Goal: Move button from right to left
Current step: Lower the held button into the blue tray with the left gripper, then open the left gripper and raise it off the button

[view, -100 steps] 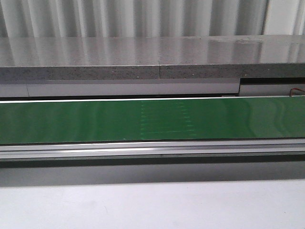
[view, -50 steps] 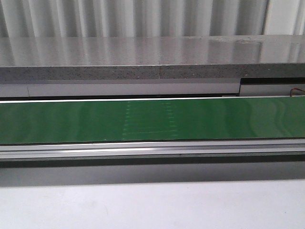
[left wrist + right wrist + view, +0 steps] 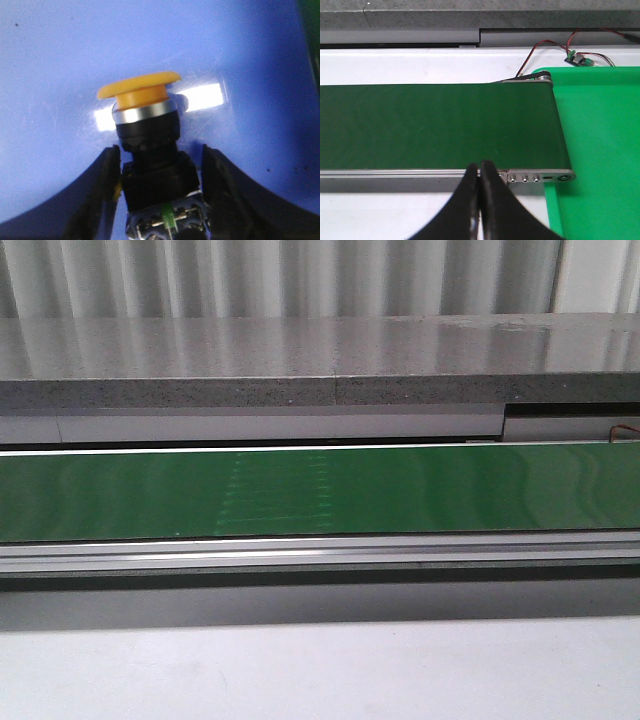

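Across front view: green conveyor belt [image 3: 320, 492] bare, no arms seen. Over blue surface [image 3: 55, 65]: left gripper [image 3: 159, 187] jaws narrowly apart, flanking button [image 3: 150, 145], touching or nearly; firm clamp unclear. Button likely light, rigid; glossy cap slippery, so grip square black body. Right gripper [image 3: 480, 187] fingers pressed together, empty, above belt's end.
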Tool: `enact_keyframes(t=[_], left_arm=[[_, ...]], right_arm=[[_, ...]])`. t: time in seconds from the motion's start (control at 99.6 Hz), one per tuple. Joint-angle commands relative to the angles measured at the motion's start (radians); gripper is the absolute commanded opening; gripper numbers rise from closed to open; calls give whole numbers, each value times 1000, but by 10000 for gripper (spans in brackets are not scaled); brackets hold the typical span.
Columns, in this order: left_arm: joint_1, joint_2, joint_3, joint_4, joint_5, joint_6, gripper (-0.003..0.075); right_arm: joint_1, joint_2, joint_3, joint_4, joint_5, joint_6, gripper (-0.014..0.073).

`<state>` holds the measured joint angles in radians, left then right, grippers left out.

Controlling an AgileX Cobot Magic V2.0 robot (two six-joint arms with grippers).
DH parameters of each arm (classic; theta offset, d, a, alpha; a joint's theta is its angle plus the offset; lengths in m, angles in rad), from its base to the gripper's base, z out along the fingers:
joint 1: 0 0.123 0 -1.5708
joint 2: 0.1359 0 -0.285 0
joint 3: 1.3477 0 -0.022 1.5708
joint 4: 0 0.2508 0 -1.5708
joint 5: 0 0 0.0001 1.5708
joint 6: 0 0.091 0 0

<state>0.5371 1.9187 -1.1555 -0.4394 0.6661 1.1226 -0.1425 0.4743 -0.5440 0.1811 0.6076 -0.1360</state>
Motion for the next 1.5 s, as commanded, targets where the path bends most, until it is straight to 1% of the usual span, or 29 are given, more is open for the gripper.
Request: enact_keyframes(t=[0.0, 0.08, 0.181, 0.251, 0.321, 0.602, 0.653, 0.944, 1.054, 1.165, 1.215, 1.386, 1.486], left_arm=[[-3, -48, -32, -26, -12, 5, 27], [-3, -48, -39, -26, -12, 7, 106], [-3, -48, -41, -26, -12, 7, 245], [-3, -48, -41, -26, -14, 7, 324], [-3, -48, -41, -26, -17, 7, 378], [-3, -48, -41, -29, -21, 5, 547], [-3, -48, -41, -29, -21, 5, 560], [-1, -91, -56, -36, -40, 5, 558], [-1, -128, -87, -92, -32, 5, 558], [-1, -172, -108, -202, -22, 5, 557], [-6, -196, -108, -230, -27, 7, 557], [-62, -281, -108, -244, -68, 7, 557], [-124, -337, -108, -258, -80, 7, 557]], right_arm=[[1, 4, -22, 4, -73, -7, -67], [1, 4, -22, 4, -73, -7, -67], [1, 4, -22, 4, -73, -7, -67], [1, 4, -22, 4, -73, -7, -67], [1, 4, -22, 4, -73, -7, -67], [1, 4, -22, 4, -73, -7, -67], [1, 4, -22, 4, -73, -7, -67], [1, 4, -22, 4, -73, -7, -67], [1, 4, -22, 4, -73, -7, -67], [1, 4, -22, 4, -73, -7, -67], [1, 4, -22, 4, -73, -7, -67], [1, 4, -22, 4, -73, -7, -67], [1, 4, -22, 4, -73, -7, -67]])
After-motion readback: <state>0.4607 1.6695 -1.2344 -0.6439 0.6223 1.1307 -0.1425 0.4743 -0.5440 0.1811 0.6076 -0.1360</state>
